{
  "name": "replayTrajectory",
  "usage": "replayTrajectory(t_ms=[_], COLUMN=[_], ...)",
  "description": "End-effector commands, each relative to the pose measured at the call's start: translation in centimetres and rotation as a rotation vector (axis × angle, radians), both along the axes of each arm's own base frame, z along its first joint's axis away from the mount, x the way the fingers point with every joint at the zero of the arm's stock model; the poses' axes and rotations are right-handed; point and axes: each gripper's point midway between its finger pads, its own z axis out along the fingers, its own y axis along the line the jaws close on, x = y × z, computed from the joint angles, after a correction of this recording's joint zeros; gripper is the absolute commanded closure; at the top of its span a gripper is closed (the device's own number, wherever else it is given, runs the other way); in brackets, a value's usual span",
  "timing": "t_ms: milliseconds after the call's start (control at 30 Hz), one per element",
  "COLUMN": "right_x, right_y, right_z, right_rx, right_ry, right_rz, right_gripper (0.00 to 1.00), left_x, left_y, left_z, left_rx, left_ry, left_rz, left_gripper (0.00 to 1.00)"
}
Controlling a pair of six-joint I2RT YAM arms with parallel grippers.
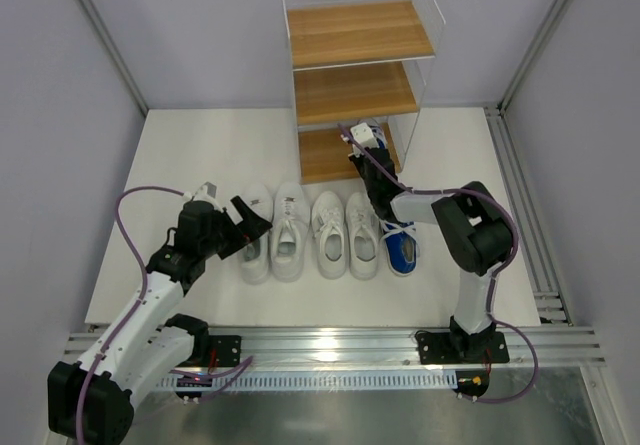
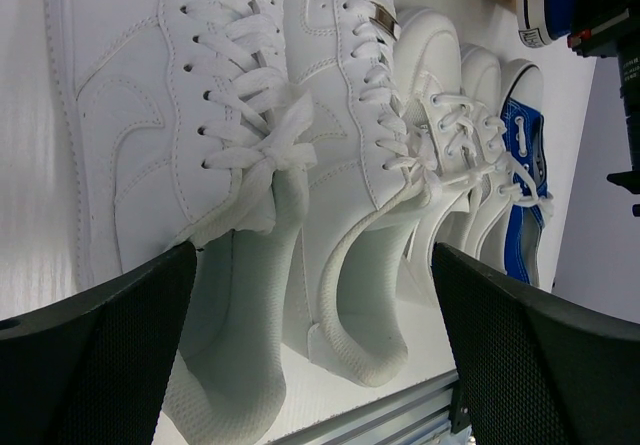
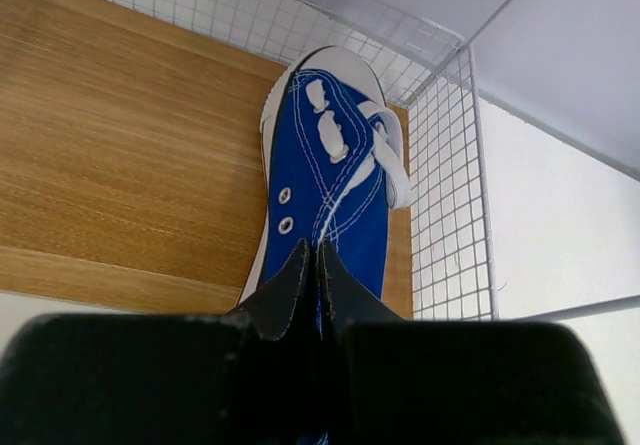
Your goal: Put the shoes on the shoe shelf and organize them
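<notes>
Blue shoe (image 3: 330, 185) on bottom shelf board (image 3: 130, 165), right claw (image 3: 318, 265) gripping it; left claw (image 1: 252, 223) gaping.

Top view, middle: the black right arm (image 1: 380, 187) hides most of the blue canvas sneaker with white laces (image 1: 372, 127). Right wrist view, bottom: the black right gripper (image 3: 318, 257) covers its heel. Left wrist view: the top edge cuts the toes off the white leather sneakers (image 2: 170, 115).

Your count, kind by kind
You've four white sneakers (image 1: 290, 230) ahead of the spread jaws of the left gripper (image 1: 255, 227), one blue sneaker (image 3: 330, 190) pinched in the jaws of the right gripper (image 3: 318, 260), a second blue sneaker (image 1: 402, 250) behind them, one shelf (image 1: 360, 33), three boards (image 1: 355, 93).
</notes>
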Motion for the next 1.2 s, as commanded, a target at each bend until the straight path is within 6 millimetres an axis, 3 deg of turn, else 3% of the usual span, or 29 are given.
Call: replayTrajectory(t_ms=[0,200,300,333,533,633,767,933,1000,1167], right_x=[2.7,3.4,3.3,3.3,2.1,1.0,-0.4,-1.6,-2.3,-3.8], right_y=[-0.8,-0.5,-0.9,-1.7,-4.0,-5.2,-3.9,-0.4,1.0,1.9], right_z=[5.7,5.1,4.9,4.8,4.5,3.3,3.7,2.1,2.8,3.2], right_rx=[0.042,0.025,0.014,0.006,-0.03,-0.072,-0.022,0.129,0.183,0.336], right_ry=[-0.175,-0.109,-0.072,-0.064,-0.009,0.036,0.053,0.204,0.217,0.244], right_rz=[-0.062,-0.068,-0.101,-0.147,-0.266,-0.311,-0.189,0.039,0.114,0.119], right_gripper=[0.96,0.96,0.9,0.77,0.77,0.69,0.6,0.53,0.52,0.51], left_x=[0.1,0.0,0.0,0.0,-0.1,-0.1,0.0,-0.1,-0.2,-0.3], left_y=[0.7,0.8,0.9,0.8,0.8,0.8,0.8,0.6,0.7,0.9], left_z=[-0.2,-0.3,-0.5,-0.6,-0.8,-0.8,-0.9,-0.9,-1.0,-1.2], left_rx=[0.034,0.04,0.042,0.042,0.04,0.037,0.036,0.026,0.029,0.032], left_ry=[-0.009,-0.005,-0.002,0.002,0.007,0.005,0.004,0.009,0.01,0.009], left_rz=[0.02,0.024,0.025,0.024,0.024,0.024,0.025,0.023,0.025,0.031], left_gripper=[0.0,0.0,0.0,0.0,0.0,0.0,0.0,0.0,0.0,0.0])
